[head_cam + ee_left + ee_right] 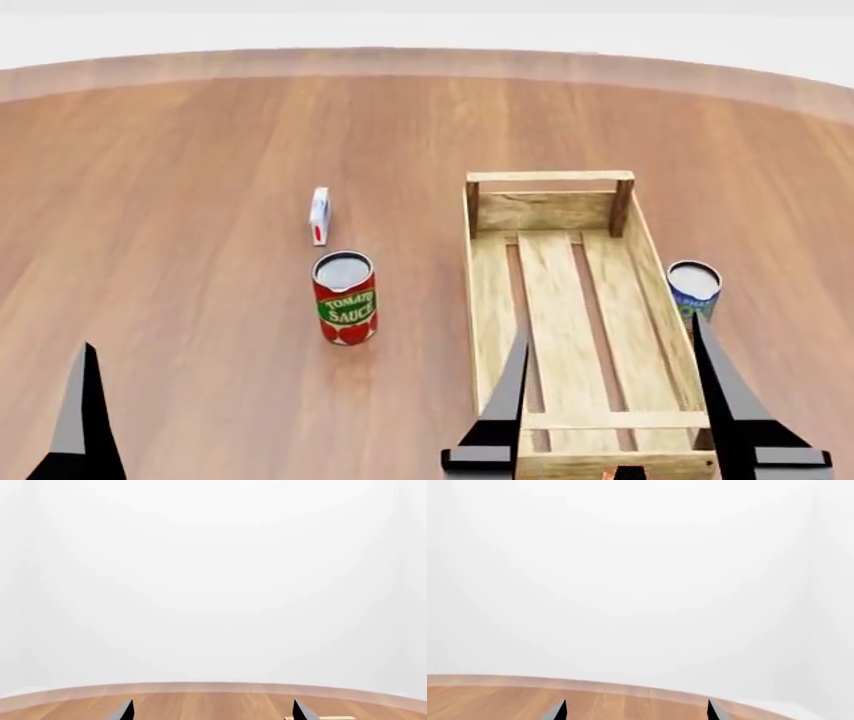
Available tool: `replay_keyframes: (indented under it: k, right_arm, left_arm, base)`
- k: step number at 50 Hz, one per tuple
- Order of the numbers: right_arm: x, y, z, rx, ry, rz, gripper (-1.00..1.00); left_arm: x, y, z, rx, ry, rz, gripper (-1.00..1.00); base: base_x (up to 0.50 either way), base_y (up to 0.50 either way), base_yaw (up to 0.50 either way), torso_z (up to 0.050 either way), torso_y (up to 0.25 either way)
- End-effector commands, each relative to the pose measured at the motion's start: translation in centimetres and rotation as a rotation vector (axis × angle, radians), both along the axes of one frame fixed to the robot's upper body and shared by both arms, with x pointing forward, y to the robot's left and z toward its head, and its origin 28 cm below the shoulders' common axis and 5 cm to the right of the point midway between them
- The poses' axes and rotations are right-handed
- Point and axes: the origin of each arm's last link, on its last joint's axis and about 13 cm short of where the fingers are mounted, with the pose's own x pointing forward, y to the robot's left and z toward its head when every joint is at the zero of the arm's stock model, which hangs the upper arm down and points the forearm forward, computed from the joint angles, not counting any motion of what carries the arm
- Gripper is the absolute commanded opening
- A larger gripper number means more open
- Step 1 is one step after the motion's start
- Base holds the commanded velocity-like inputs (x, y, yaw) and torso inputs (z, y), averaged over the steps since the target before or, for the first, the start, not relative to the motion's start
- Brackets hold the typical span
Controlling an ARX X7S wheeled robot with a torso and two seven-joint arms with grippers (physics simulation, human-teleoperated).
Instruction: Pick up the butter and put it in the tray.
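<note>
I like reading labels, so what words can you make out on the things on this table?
"TOMATO SAUCE": on the red can.
Blue can beside the crate: some lettering shows, but too little to read.
Small white carton: print too small to read.
Nothing else carries text.

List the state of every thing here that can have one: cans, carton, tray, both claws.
tomato sauce can: upright, top closed, on the table.
blue can: upright, beside the tray's right wall.
small carton: standing upright, closed.
tray: flat on the table, nothing seen inside.
left claw: open, holding nothing.
right claw: open, empty, over the tray's near end.
butter: not clearly in view.
</note>
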Motion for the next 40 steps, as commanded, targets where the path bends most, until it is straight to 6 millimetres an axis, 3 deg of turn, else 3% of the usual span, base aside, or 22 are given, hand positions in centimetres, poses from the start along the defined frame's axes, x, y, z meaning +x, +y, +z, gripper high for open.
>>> replay_keyframes:
  k: [1, 26, 35, 40]
  right_arm:
    - [0.01, 0.09, 0.06, -0.001, 0.002, 0.005, 1.00]
    - [0.01, 0.13, 0.19, 0.034, -0.011, -0.005, 1.00]
    - [-0.34, 0.12, 0.21, 0.068, -0.041, 0.041, 1.00]
    - [-0.57, 0.28, 0.59, 0.077, -0.060, 0.057, 1.00]
  left_arm:
    - [-0.06, -0.07, 0.03, 0.008, 0.001, -0.006, 1.00]
    - [0.01, -0.01, -0.15, -0.002, 0.009, -0.010, 1.00]
    - [-0.08, 0.03, 0.10, -0.005, 0.004, -0.006, 1.00]
    - [-0.20, 0.09, 0.21, -0.011, 0.005, -0.007, 1.00]
  base:
    - [0.50, 0.00, 0.00, 0.000, 0.015]
    - [0.50, 0.00, 0.00, 0.000, 0.000]
    - [0.00, -0.02, 0.00, 0.000, 0.001]
    - [0.00, -0.50, 0.00, 0.000, 0.000]
